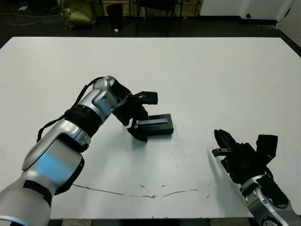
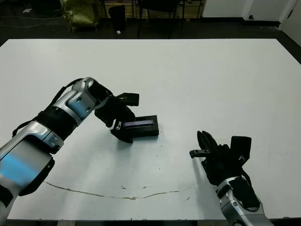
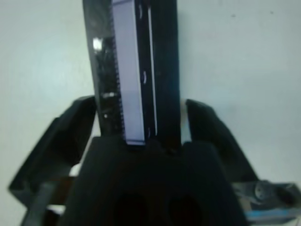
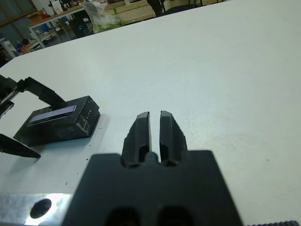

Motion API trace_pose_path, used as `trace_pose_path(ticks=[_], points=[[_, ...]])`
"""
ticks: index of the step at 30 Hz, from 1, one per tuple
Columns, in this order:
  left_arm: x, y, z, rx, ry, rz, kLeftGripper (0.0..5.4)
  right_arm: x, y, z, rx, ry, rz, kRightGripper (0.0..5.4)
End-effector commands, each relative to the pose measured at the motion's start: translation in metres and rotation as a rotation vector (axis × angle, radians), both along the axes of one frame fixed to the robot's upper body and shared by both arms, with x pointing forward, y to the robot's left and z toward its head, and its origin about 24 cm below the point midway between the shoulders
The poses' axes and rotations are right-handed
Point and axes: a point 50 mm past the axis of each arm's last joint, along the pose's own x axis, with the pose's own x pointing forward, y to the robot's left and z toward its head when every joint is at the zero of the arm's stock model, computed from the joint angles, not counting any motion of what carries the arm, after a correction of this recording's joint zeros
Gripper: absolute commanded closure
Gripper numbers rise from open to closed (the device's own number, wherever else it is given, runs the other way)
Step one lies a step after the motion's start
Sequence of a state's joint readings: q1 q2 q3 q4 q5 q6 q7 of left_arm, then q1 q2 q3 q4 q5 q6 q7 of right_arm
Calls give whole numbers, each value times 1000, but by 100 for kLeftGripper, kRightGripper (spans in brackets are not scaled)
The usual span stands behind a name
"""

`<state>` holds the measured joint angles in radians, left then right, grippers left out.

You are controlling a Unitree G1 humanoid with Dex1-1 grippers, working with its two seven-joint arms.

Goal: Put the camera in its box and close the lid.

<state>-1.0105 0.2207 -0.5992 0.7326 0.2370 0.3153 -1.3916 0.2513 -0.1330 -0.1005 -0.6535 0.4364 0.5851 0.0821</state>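
- Nearest the robot: right gripper (image 4: 155, 129), two black fingers drawn almost together with only a thin slit between, holding nothing. It hovers low near the front right of the white table (image 1: 225, 75), well apart from the work.
- A thin dark crack line (image 1: 155, 194) runs across the table surface near the front edge; irrelevant to the move.
- Mid-table, left of centre: flat black rectangular lid with a silvery-white label stripe (image 1: 154, 123), lying on top of the shallow black box (image 4: 56, 129). From the right wrist view the two read as one closed black block, lid seated level on top. The camera itself is not visible; presumably inside, cannot confirm.
- Left gripper (image 1: 142, 117), black two-fingered, spread wide and set at the block's left short end. One finger (image 3: 63, 136) lies along one long side, the other (image 3: 211, 136) along the opposite side; both stand clear of the walls, not pinching.
- Key relation: the block's long axis runs left–right across the table and extends straight away from the left gripper's palm, along its fingers. Left arm is at the block; right arm is far from it.
- Judgement: lid looks on; what remains is at most a press-down or a release by the left arm.
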Motion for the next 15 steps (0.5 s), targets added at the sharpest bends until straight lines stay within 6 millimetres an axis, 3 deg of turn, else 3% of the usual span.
trace_pose_path(ticks=[1,15], points=[[-10,8,-28,60,23,-17,1,-3,-2,-4,-10,25,-4,540],[-11,13,-27,6,-25,-38,1,-3,-2,-6,-13,31,0,540]])
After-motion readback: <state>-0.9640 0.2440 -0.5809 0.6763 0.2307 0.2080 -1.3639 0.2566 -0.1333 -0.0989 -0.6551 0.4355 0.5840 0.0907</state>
